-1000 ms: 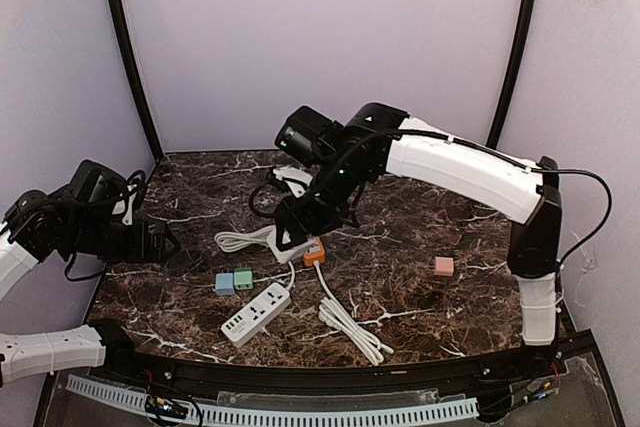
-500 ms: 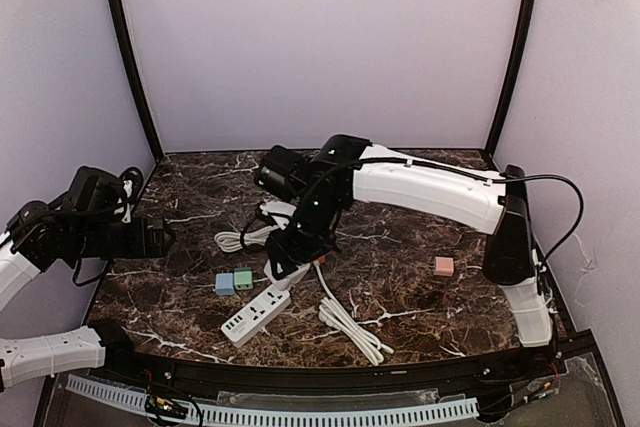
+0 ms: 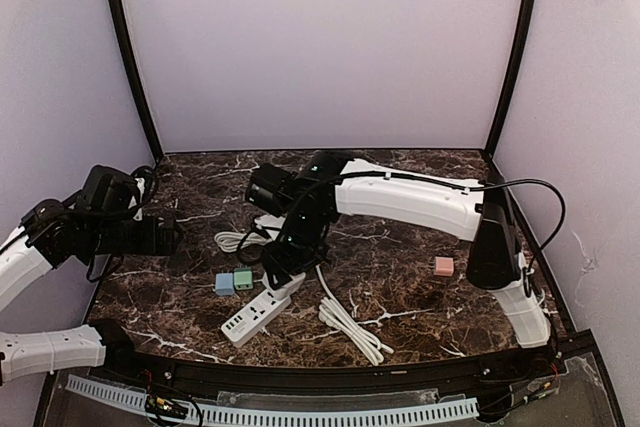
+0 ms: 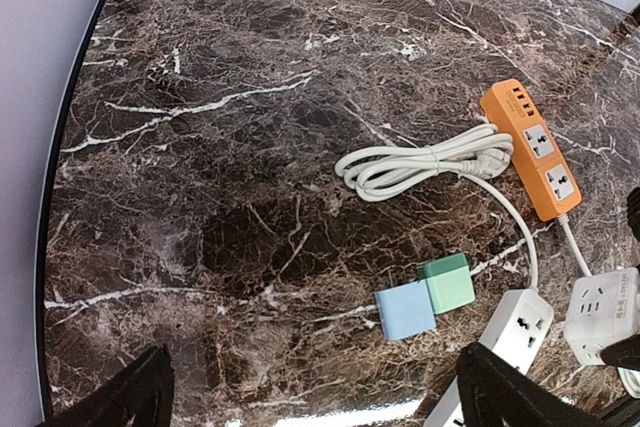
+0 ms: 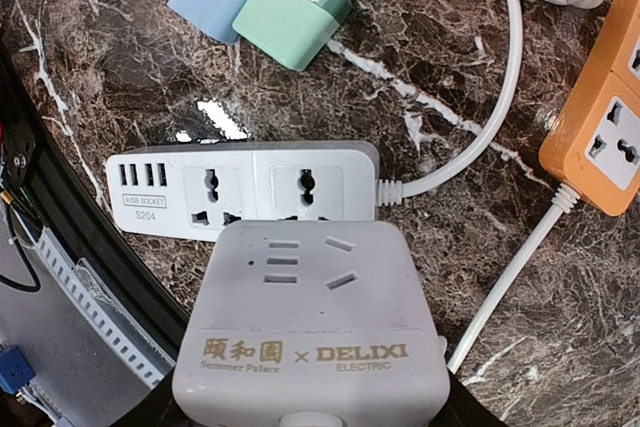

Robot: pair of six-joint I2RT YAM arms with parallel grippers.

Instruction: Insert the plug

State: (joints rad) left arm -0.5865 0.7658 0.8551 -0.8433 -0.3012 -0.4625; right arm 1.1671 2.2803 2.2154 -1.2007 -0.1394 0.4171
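Holds the white plug (image 5: 310,337) firmly in the right claw (image 3: 279,265), just above the white power strip (image 5: 240,185) – seemingly the end of the carrying step – and needs next to line its pins over a socket and press down, left claw (image 4: 320,402) wide open, idle.

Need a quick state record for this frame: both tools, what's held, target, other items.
right tool: shut on white cube adapter, just above white power strip
left tool: open, empty, off to the left
strip sockets: both empty, plug not yet inserted
other items: orange power strip, blue adapter touching green adapter, pink block, coiled cable
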